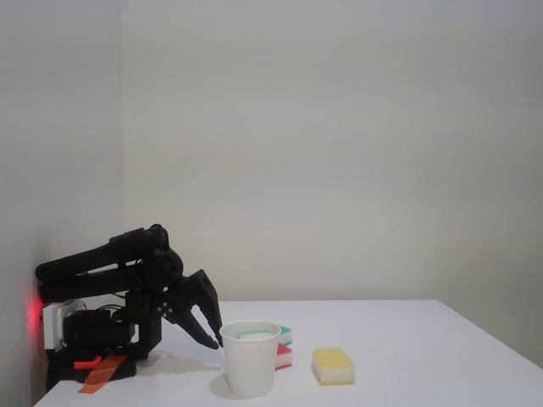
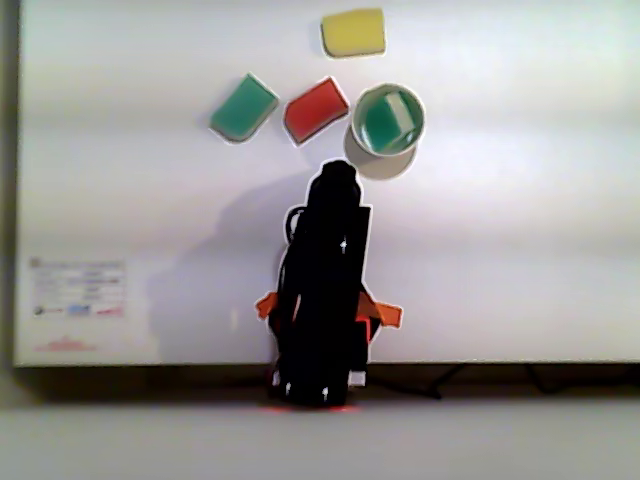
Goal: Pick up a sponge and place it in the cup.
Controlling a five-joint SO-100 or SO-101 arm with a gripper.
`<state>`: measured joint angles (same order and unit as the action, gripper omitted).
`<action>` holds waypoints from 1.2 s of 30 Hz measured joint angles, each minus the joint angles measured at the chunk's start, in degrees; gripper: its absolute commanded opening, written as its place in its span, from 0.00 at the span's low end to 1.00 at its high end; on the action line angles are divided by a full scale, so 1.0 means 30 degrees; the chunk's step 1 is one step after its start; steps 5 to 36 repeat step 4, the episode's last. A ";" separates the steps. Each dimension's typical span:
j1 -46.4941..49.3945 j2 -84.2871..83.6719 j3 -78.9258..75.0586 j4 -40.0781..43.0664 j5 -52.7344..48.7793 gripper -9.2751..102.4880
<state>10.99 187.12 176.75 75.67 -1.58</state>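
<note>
On the white counter [image 2: 520, 250], going left to right in the other view: a teal-green rectangular sponge [image 2: 244, 108], the black gripper [image 1: 214, 337] with jaw tips together and empty, and a white paper cup [image 2: 389, 119] with a teal sponge already inside. The sponge is probably light and soft; pinch its long sides.

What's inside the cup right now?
A teal-green sponge sits inside the white cup, seen from above. The cup's wall hides its lower part and the cup's bottom.

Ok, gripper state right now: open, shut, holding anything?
Gripper: shut, fingertips together, holding nothing; a teal sponge already lies in the cup.
</note>
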 measured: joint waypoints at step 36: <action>0.0000 0.0000 0.0000 0.0000 0.0000 0.11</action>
